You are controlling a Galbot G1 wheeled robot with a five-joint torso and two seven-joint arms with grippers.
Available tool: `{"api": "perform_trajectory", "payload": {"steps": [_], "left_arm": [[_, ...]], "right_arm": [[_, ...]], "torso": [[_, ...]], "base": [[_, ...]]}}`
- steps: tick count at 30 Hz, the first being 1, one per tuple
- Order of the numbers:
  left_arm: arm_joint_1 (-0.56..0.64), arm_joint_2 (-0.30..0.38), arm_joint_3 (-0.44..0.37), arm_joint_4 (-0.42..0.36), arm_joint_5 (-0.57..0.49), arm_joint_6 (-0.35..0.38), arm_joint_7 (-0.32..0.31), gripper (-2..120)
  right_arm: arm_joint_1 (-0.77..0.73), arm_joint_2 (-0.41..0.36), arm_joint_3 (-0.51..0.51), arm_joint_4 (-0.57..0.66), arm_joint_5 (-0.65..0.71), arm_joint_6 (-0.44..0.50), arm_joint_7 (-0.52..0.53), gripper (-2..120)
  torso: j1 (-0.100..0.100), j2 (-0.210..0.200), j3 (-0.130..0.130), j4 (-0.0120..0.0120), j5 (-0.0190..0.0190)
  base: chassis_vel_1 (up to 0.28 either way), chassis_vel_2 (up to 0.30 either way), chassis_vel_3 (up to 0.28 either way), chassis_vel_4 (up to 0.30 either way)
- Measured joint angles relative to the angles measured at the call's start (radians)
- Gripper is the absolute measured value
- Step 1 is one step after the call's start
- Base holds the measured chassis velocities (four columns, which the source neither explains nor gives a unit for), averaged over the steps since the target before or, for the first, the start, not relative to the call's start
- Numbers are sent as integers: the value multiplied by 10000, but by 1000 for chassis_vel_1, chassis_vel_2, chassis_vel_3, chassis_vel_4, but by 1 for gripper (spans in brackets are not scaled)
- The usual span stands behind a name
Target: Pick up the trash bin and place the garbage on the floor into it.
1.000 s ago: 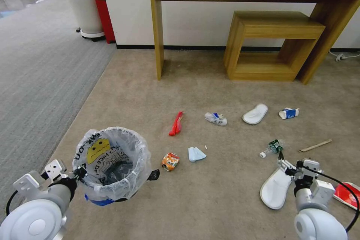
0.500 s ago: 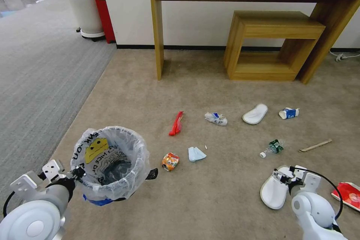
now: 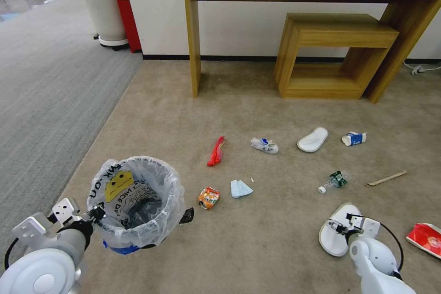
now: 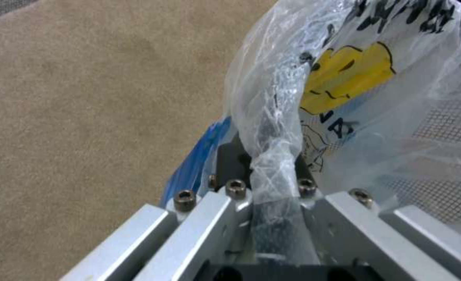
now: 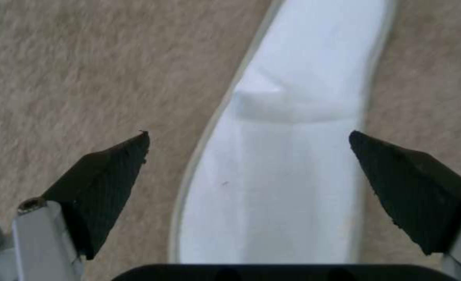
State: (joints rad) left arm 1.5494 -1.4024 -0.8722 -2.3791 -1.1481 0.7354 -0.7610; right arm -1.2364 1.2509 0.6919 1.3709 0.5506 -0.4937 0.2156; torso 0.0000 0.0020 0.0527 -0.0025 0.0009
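Bin was already off the carpet at my lower left, its bagged rim pinched in the left gripper, fingers closed tight on the plastic and the rim beneath. So the pick-up half looked done, and I judged the litter step to be under way.

My right gripper hung over the near slipper at lower right, jaws wide apart and holding nothing, one dark pad over bare carpet and the other beyond the slipper's far edge, so the sole lay between them. I could not tell how far above it the tips were.

Other litter lay scattered ahead: a red wrapper, an orange packet, a blue scrap, a crushed bottle, a stick, a second slipper and a red carton.

Next, as I saw it, came a straight drop until the pads flanked the slipper's edges, then a firm close; the flat, floppy sole could slide or fold, so the pinch needed to bite low.
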Motion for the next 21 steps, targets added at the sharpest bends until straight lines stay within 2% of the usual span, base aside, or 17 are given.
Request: {"api": "perform_trajectory", "payload": {"steps": [2,5,7,8,9,12,13,17,19,21], "left_arm": [[12,0,0,-11,7,0,-1,0],[41,28,-43,-20,5,-1,-2,0],[47,34,-55,-21,4,0,-2,0],[62,39,-70,-21,1,0,-1,0],[62,39,-70,-21,1,0,-1,0],[70,25,-62,-21,2,0,5,0],[70,25,-62,-21,2,0,5,0],[38,-9,3,2,64,0,8,0],[36,-14,12,10,72,0,8,0],[34,-31,45,49,120,0,16,0]], "right_arm": [[73,74,-37,-102,-75,-2,-4,96],[277,171,-55,-441,-302,-93,82,82],[314,173,-48,-513,-344,-106,108,80],[441,172,-8,-738,-433,-119,180,74],[441,172,-8,-738,-433,-119,180,74],[575,135,71,-1035,-456,-52,226,59],[575,135,71,-1035,-456,-52,226,59],[384,109,121,-869,-441,91,219,39],[362,106,124,-846,-441,119,218,35],[295,91,134,-757,-442,203,213,24]], "torso": [[0,0,0,0,-1],[0,1,0,0,-1],[0,0,0,0,-1],[0,0,0,1,-2],[0,0,0,1,-2],[0,0,0,1,-1],[0,0,0,1,-1],[0,0,0,0,0],[0,0,0,0,-1],[0,0,0,0,-1]], "base": [[0,0,0,0],[0,0,0,0],[0,0,0,0],[0,0,0,0],[0,0,0,0],[0,0,0,0],[0,0,0,0],[0,0,0,0],[0,0,0,0],[0,0,0,0]]}}
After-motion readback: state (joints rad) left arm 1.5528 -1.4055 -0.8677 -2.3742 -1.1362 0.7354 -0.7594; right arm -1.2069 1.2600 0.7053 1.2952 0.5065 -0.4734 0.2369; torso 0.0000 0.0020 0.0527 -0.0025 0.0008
